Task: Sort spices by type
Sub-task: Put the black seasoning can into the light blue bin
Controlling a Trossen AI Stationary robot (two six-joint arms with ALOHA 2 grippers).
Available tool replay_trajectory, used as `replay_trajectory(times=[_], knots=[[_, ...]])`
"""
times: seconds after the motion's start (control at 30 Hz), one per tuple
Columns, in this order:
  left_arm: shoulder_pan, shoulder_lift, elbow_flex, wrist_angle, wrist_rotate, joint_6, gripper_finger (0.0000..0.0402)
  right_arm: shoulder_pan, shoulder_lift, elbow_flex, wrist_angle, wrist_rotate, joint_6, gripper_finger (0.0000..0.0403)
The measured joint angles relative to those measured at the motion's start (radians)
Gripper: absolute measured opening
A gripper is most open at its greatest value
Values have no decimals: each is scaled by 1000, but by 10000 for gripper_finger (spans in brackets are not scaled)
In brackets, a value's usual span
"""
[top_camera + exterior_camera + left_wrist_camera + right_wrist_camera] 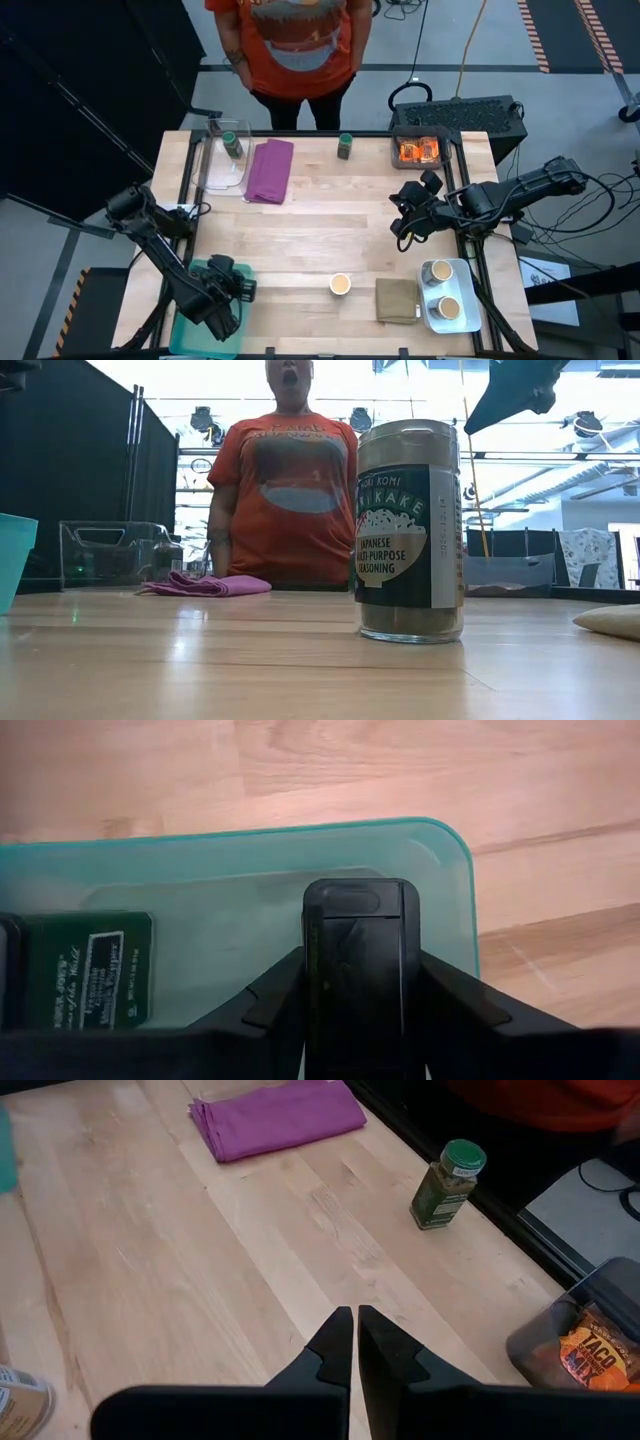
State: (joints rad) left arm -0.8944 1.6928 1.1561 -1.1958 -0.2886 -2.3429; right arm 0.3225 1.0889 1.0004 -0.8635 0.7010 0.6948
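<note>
Over the teal bin (190, 325) at the near left corner of the wooden table (320, 240), the left gripper (228, 283) has its two fingers clamped on a dark block (360, 965), holding it just above the bin floor. Beside it in the bin lies another dark green block (88, 968) with a white label. The right gripper (408, 222) hangs over the right side of the table with its fingers pressed together and nothing between them. A round jar with a tan top (340, 285) stands alone near the front middle of the table, close to the folded olive cloth (397, 300). Two more tan-topped jars (443, 290) sit in a pale tray (472, 312) at the near right corner. Shiny orange packets (418, 151) lie in a dark box at the far right. One green-lidded jar (344, 146) stands at the far edge, and another (231, 143) stands in a clear bin (212, 170) next to the purple cloth (270, 170). A person in an orange shirt (298, 40) stands behind the table
</note>
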Motion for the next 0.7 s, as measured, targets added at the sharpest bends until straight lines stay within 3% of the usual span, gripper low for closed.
replay_trajectory(times=[0.7], knots=[[0,0,16,12,19,19,173,0,0,0,0,0,0,1]])
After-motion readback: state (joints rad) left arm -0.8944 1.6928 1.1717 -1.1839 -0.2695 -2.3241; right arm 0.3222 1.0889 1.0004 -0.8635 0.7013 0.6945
